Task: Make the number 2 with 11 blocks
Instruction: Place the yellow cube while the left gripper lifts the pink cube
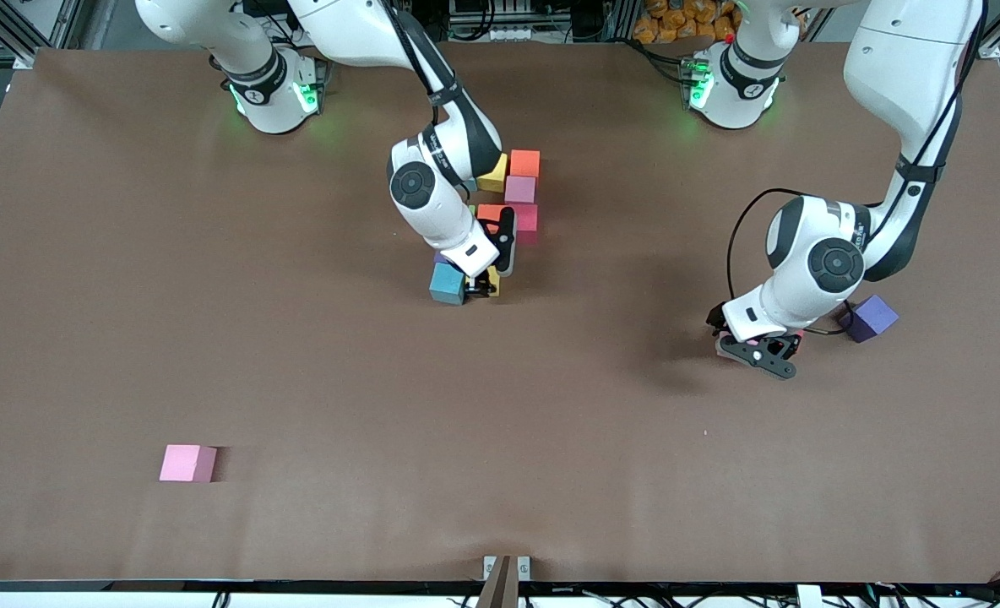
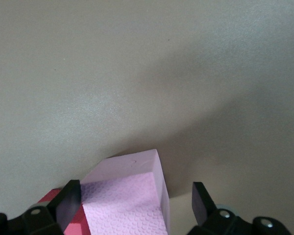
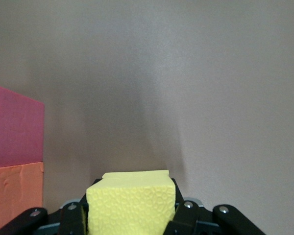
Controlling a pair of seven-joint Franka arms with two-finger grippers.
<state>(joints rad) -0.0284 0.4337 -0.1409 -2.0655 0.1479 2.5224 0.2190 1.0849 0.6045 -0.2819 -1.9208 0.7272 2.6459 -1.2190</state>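
Note:
My right gripper [image 1: 481, 287] is shut on a yellow block [image 3: 130, 200], low beside a blue block [image 1: 448, 283] at the end of the block cluster nearer the front camera. The cluster holds yellow [image 1: 493, 175], orange [image 1: 524, 162], pink [image 1: 519, 188], crimson red [image 1: 524, 217] and another orange block [image 1: 490, 213]; others are hidden under the arm. My left gripper [image 1: 758, 346] is open, low at the table, with its fingers [image 2: 202, 203] either side of a pink block [image 2: 127, 205]. A crimson red block [image 2: 54, 197] lies against that pink one.
A purple block [image 1: 867, 318] lies beside the left arm's wrist, toward the left arm's end of the table. A lone pink block [image 1: 187, 463] lies near the front camera, toward the right arm's end. In the right wrist view a pink block [image 3: 14, 127] adjoins an orange one [image 3: 14, 196].

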